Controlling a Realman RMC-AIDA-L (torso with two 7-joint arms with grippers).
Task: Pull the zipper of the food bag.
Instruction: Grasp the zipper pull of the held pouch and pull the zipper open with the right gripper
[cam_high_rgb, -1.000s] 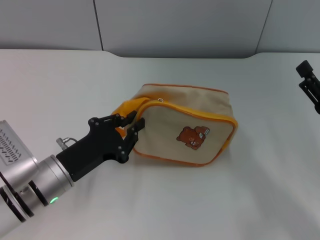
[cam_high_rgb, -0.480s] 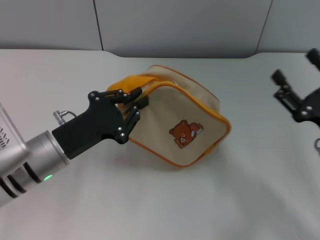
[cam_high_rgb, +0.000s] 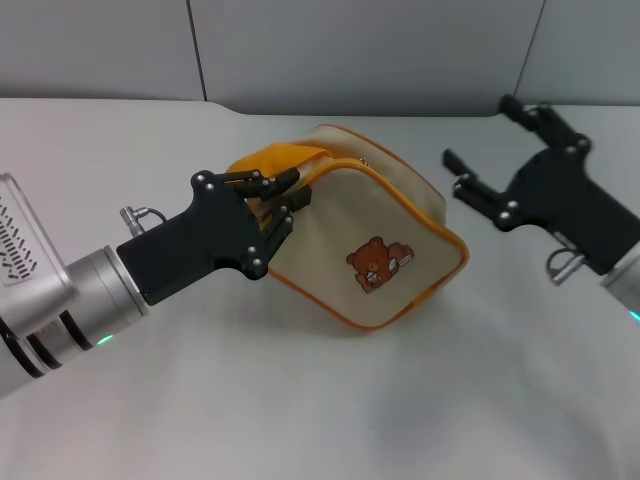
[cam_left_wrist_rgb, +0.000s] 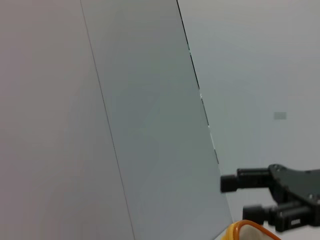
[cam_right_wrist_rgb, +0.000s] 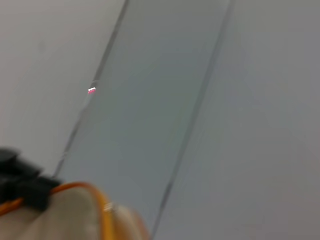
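Note:
The food bag is a beige pouch with orange piping and a brown bear picture, tilted with one corner down on the table. My left gripper is shut on the bag's left end, just below the orange strap handle. The zipper runs along the upper orange-trimmed edge, with a tiny pull tab near its top. My right gripper is open, just right of the bag and clear of it. The left wrist view shows the right gripper and an orange edge of the bag. The right wrist view shows the bag's top.
The white table stretches around the bag. Grey wall panels stand behind the table's far edge. Part of my left gripper's black finger shows next to the bag in the right wrist view.
My left gripper has raised and tipped the bag's left end. My right arm has come in from the right edge toward the bag, fingers open.

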